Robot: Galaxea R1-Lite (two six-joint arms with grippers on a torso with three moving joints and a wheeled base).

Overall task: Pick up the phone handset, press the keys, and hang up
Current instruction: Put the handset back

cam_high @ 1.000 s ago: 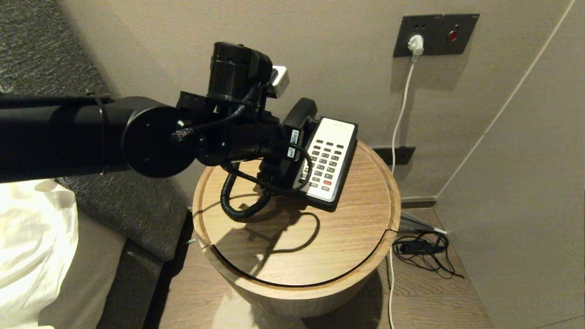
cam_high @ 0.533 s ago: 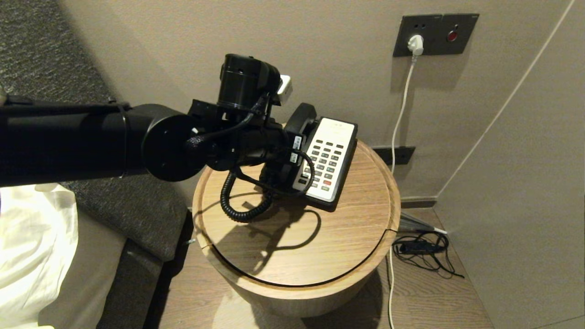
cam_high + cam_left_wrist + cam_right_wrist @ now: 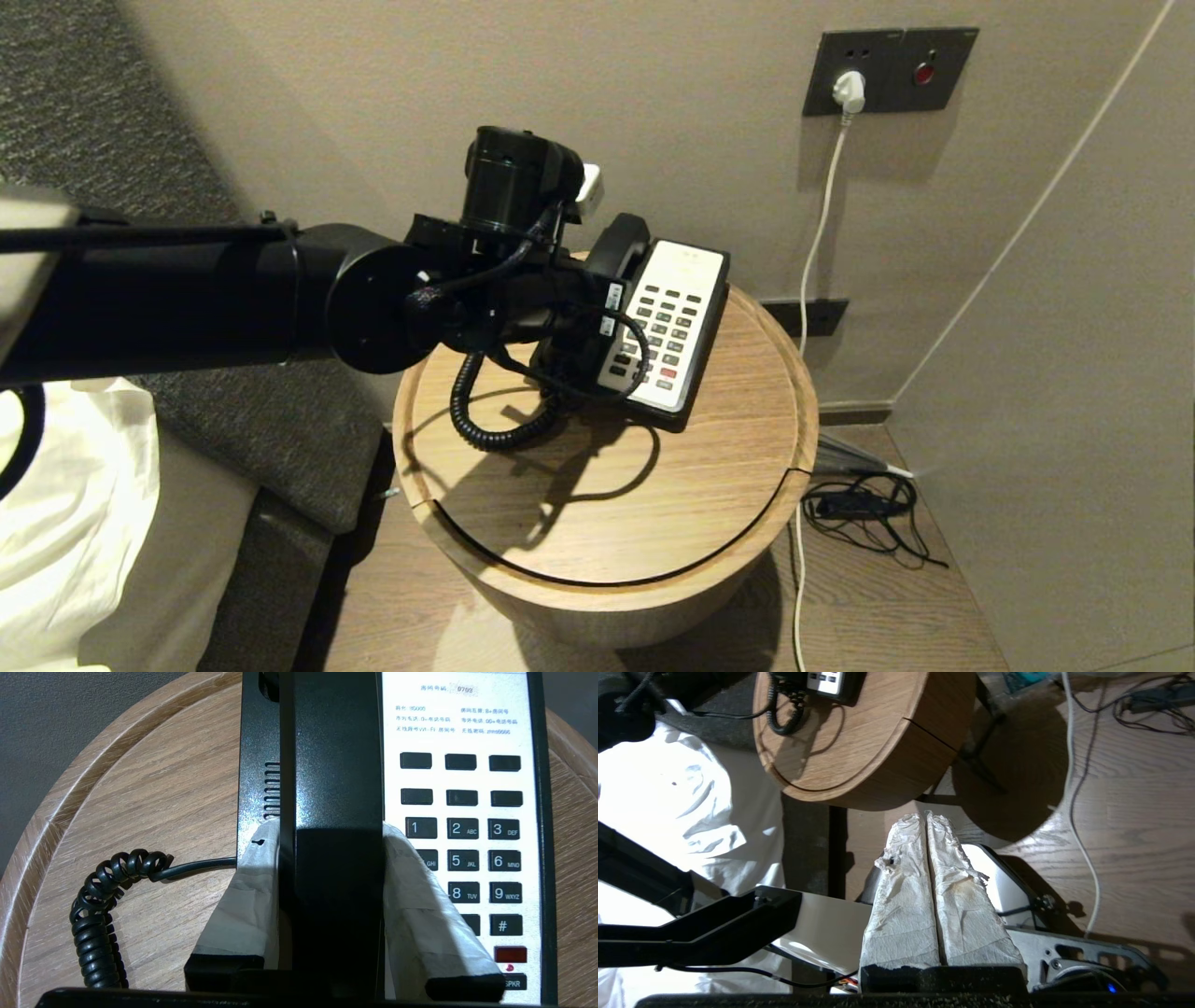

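Warm, dim light; hard arm shadow on round wooden table (image 3: 653,504); glare on handset (image 3: 334,788); bedsheet (image 3: 691,793) overexposed; focus sharp throughout

Glossy plastic handset (image 3: 334,812); matt wood table (image 3: 597,495)

Our left arm (image 3: 187,294) reaches across from the left, stretched out nearly level, with its wrist (image 3: 504,299) bent forward and down. The left gripper (image 3: 332,830) has its two paper-wrapped fingers (image 3: 247,896) spread apart and pressed against a dark bar between them. Our right gripper (image 3: 927,826) hangs low beside the base, fingers (image 3: 906,891) pressed together, holding nothing.
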